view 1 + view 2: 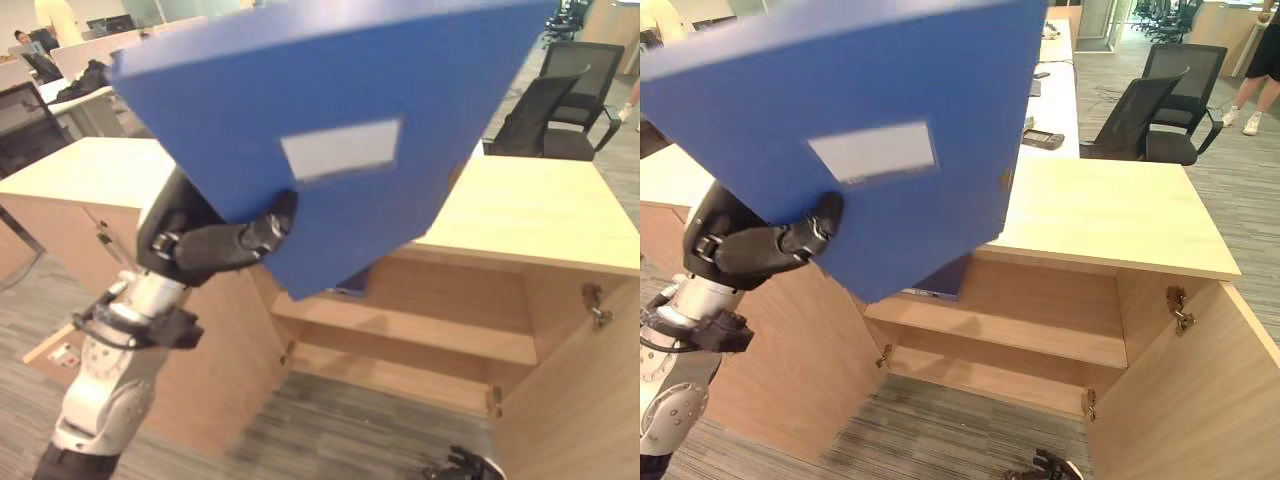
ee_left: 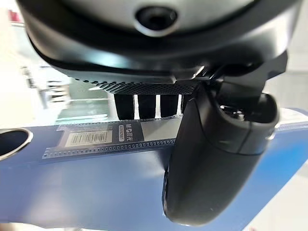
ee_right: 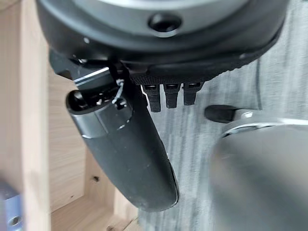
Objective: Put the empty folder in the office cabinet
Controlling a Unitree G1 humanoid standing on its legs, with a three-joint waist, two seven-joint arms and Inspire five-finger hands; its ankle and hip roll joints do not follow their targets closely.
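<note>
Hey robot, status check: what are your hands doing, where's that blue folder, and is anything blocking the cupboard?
Left hand pinching blue folder, held high. Right hand empty. Cabinet doors open, another blue folder on the upper shelf.

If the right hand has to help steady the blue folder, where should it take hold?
Probably the folder's free lower-right edge, coming up from below on the robot's right. The left hand already pinches the lower-left edge, thumb across the front, and the folder hangs tilted above the open cabinet, leaving that side bare.

The left hand point(image 1: 215, 245) is glossy black with a rounded thumb, on a silver-grey arm point(image 1: 105, 385) with a dark clamp at its wrist.
</note>
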